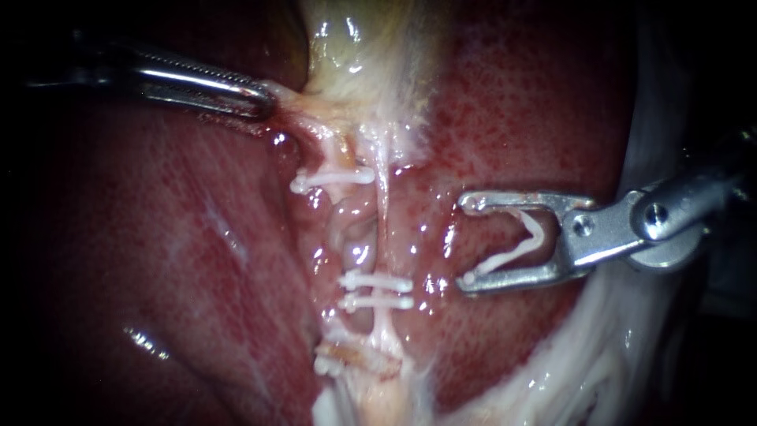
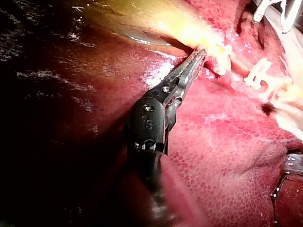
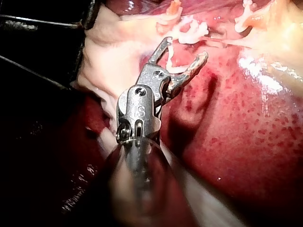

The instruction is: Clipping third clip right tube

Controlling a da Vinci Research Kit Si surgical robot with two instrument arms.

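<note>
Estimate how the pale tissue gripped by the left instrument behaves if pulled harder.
Probably floppy and stretchy: the pale tissue draws into a thin strand at the left instrument. Likely slippery, since it glistens wet. Thin, so may tear.

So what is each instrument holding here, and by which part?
The left instrument grips pale tissue at the gallbladder's lower end, by its edge. The right instrument carries an open clip, one leg against each jaw.

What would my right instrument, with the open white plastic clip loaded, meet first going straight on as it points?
Likely the thin pale tube, just above the two white clips across it; depth unclear.
</note>
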